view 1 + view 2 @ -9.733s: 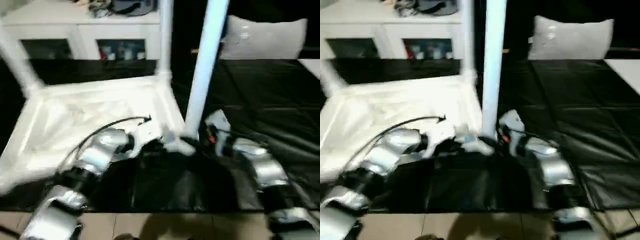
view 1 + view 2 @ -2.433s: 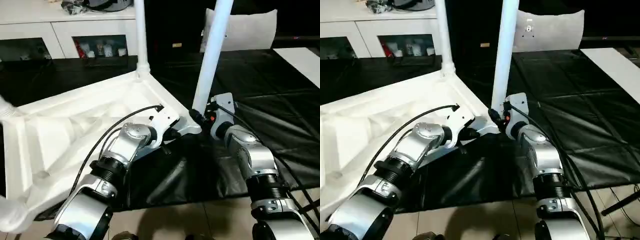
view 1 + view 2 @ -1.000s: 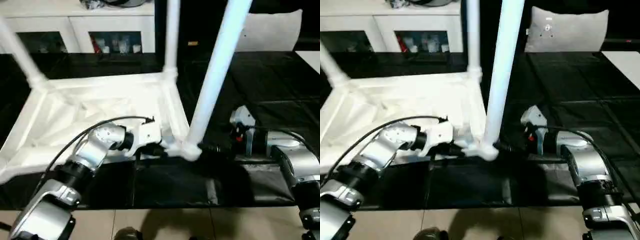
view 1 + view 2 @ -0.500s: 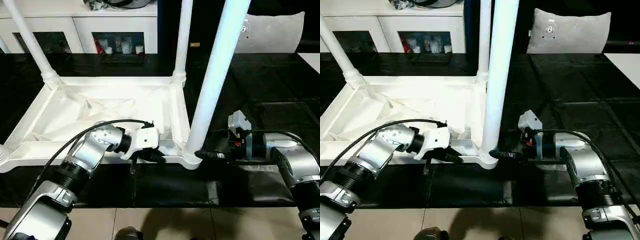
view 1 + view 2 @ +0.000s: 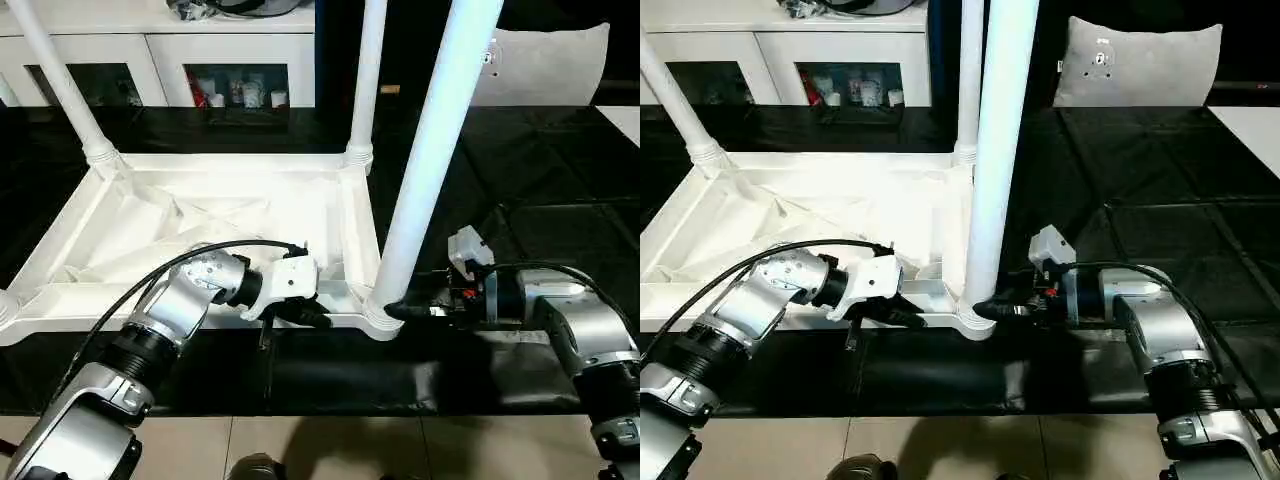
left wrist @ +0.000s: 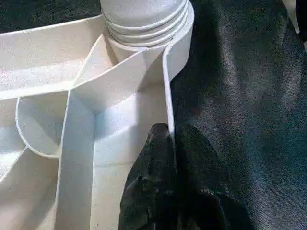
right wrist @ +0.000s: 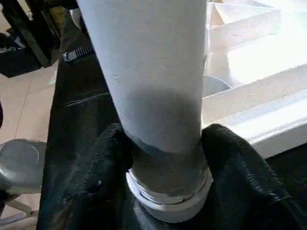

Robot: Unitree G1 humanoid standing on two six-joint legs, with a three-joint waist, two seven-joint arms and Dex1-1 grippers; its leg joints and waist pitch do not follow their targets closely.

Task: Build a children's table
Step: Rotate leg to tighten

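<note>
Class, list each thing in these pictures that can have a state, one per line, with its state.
children's table: upside down on the black mat, ribbed underside up.
near-right leg: upright in its corner socket.
far legs: standing in their sockets.
left gripper: shut on the table's rim.
right gripper: fingers around the leg's base.
cabinet: doors closed.
</note>
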